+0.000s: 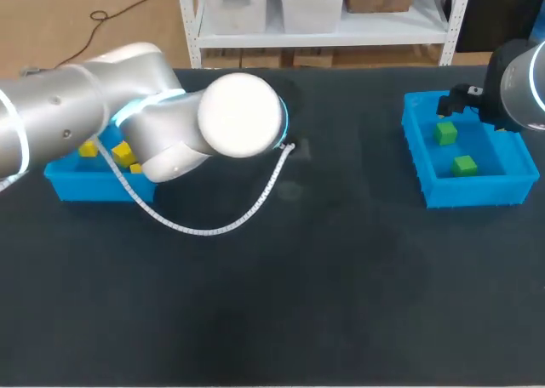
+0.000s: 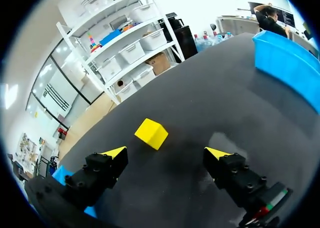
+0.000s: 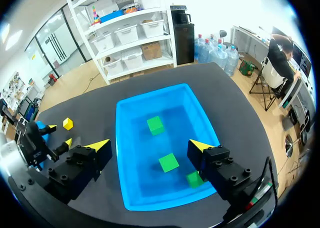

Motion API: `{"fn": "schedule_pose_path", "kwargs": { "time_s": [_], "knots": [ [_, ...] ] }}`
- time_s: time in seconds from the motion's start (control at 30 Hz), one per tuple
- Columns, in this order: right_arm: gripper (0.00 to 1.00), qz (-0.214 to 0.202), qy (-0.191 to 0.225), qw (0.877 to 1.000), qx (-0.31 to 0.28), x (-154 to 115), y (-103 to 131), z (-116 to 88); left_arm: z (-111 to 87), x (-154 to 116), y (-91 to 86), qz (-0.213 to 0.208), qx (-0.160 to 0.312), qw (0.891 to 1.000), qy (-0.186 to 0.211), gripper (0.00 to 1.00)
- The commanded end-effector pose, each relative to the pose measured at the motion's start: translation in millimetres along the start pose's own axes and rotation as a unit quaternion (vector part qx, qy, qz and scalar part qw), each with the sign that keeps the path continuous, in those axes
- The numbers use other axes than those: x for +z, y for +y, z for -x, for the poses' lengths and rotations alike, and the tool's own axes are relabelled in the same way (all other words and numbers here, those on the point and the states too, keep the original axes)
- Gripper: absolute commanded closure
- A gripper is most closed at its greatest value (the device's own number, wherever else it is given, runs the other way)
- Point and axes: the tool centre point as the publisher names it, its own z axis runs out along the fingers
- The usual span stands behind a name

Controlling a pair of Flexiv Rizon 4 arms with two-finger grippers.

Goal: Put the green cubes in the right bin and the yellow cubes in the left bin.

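Note:
A yellow cube [image 2: 151, 133] lies on the dark table just ahead of my left gripper [image 2: 165, 154], which is open with nothing between its fingers. The same yellow cube [image 3: 67, 123] shows far off in the right wrist view, near my left arm [image 3: 27, 145]. My left arm [image 1: 170, 124] hides it in the head view. My right gripper [image 3: 150, 146] hangs open and empty over the right bin [image 3: 125, 153], which holds three green cubes [image 3: 168, 162]. The left bin [image 1: 85, 184] holds several yellow cubes [image 1: 123, 154].
The right bin [image 1: 417, 150] stands at the table's right side under my right arm [image 1: 515, 82], and two green cubes [image 1: 464, 165] show in it. It also appears as a blue wall [image 2: 287, 63] far ahead of the left gripper. A white cable [image 1: 213, 226] loops from the left arm.

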Motion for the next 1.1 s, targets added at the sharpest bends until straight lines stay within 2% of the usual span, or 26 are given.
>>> {"fn": "schedule_pose_path", "kwargs": {
  "time_s": [0.03, 0.3, 0.4, 0.53, 0.67, 0.73, 0.9, 1.1],
  "knots": [
    [0.0, 0.001, -0.005, 1.0, 0.001, 0, -1, -2, -2.5, -4, 3.3, -0.005, 0.0, 1.0, -0.002, 0.0],
    [0.0, 0.001, -0.005, 1.0, 0.001, 0, -1, -2, -2.5, -4, 3.3, -0.005, 0.0, 1.0, -0.002, 0.0],
    [0.0, 0.001, -0.005, 1.0, 0.001, 0, -1, -2, -0.4, -18, 27.8, 0.041, -0.018, 0.999, -0.017, 0.0],
    [0.0, 0.001, -0.005, 1.0, 0.001, 0, -1, -2, 1.8, -16, 42.2, 0.072, -0.026, 0.997, -0.02, 0.0],
    [0.0, 0.001, -0.005, 1.0, 0.001, 0, -1, -2, 6.7, -9, 46.5, 0.071, -0.03, 0.997, -0.015, 0.0],
    [0.0, 0.001, -0.005, 1.0, 0.001, 0, -1, -2, 10.2, 0, 46.0, 0.059, -0.033, 0.998, 0.001, 0.0],
    [0.0, 0.001, -0.005, 1.0, 0.001, 0, -1, -2, 16.7, 25, 40.5, -0.001, -0.049, 0.998, 0.047, 0.0],
    [0.0, 0.001, -0.005, 1.0, 0.001, 0, -1, -2, 29.0, 53, 44.6, 0.006, -0.034, 0.997, 0.073, 0.0]
  ]
}}
